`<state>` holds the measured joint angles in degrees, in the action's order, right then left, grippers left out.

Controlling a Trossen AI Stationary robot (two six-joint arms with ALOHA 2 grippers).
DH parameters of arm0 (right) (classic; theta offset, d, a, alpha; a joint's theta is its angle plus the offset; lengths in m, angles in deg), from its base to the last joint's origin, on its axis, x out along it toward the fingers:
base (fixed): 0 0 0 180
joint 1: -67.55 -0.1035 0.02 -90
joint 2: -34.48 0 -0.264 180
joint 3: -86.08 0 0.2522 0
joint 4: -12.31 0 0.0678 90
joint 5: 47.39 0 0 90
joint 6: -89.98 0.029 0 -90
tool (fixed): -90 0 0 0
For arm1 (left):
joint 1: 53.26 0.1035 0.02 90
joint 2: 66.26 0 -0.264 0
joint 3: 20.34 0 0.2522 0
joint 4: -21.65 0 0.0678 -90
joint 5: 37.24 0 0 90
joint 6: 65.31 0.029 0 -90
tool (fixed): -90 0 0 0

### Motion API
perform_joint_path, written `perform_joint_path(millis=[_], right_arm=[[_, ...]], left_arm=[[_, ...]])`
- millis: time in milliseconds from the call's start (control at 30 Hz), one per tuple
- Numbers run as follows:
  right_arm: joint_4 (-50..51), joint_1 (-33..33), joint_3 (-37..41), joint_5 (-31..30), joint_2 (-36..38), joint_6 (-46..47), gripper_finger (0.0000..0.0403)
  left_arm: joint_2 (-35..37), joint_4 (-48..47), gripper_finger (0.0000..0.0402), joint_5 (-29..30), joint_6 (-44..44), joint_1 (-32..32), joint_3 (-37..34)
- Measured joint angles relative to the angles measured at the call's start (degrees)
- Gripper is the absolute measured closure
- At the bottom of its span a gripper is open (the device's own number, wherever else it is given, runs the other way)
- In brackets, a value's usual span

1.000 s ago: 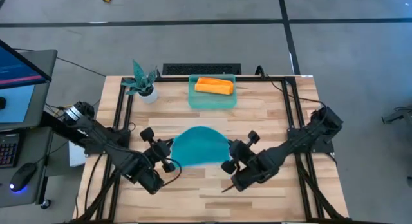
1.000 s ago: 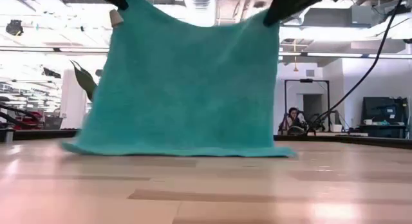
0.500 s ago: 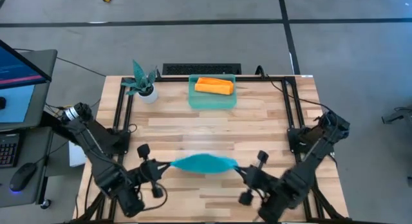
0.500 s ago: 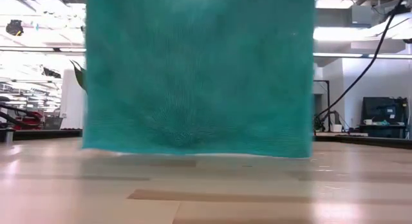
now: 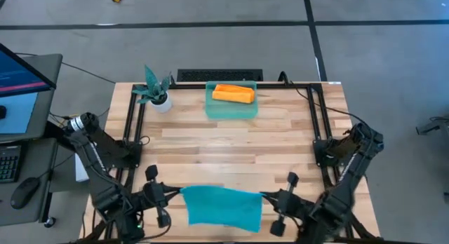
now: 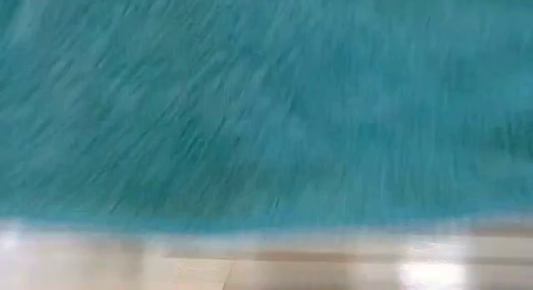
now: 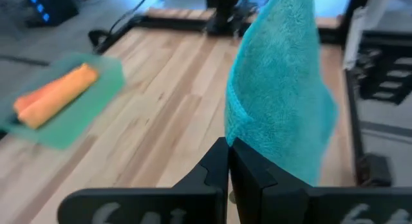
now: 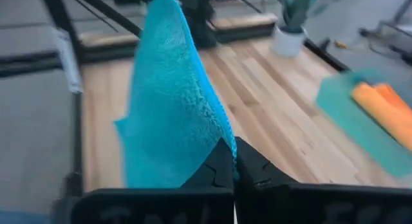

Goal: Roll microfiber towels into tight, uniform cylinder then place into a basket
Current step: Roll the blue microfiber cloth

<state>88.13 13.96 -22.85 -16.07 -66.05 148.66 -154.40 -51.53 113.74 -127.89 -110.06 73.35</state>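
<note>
We've got the soft teal-blue microfiber towel (image 5: 222,205) bottom centre, left gripper (image 5: 172,195) and right gripper (image 5: 267,199) pinching its corners; one slips, probably, and it lands crumpled.

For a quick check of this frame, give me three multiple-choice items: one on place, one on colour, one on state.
1. Where does the orange towel lie?
A. In the basket
B. Beside the plant
C. On the floor

2. What colour is the towel stretched between the two hands?
A. Orange
B. Teal-blue
C. White

3. How do the left hand and right hand stand?
A. Both open
B. Only the left shut
C. Both shut on the teal towel

Answers: 1 A, the high view shows it rolled inside the bin; 2 B, all views show teal cloth; 3 C, each wrist view shows the fingers pinching a corner.
</note>
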Motion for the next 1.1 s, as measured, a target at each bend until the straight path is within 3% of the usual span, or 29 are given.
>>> perform_joint_path(millis=[333, 500, 667, 900, 1100], right_arm=[[5.03, 8.97, 13.34, 4.29, -0.09, 15.30, 0.0398], [3.28, 14.26, 19.68, 6.61, -0.14, 18.35, 0.0392], [-3.00, 18.42, 24.17, 7.70, -0.12, 13.08, 0.0399], [-6.17, 23.77, 26.03, 7.80, -0.12, 3.96, 0.0395], [-10.11, 25.29, 26.03, 8.13, -0.12, -5.95, 0.0396]], left_arm=[[-0.01, 0.10, 0.0401, -0.50, -10.86, 7.55, -15.51], [-0.06, 3.81, 0.0401, 0.56, -15.09, 13.23, -23.45], [-0.08, 12.82, 0.0401, 1.30, -9.06, 18.27, -29.53], [-0.08, 20.47, 0.0401, 3.97, 5.01, 24.73, -32.16], [-0.08, 24.06, 0.0401, 0.25, 10.92, 26.07, -32.48]])
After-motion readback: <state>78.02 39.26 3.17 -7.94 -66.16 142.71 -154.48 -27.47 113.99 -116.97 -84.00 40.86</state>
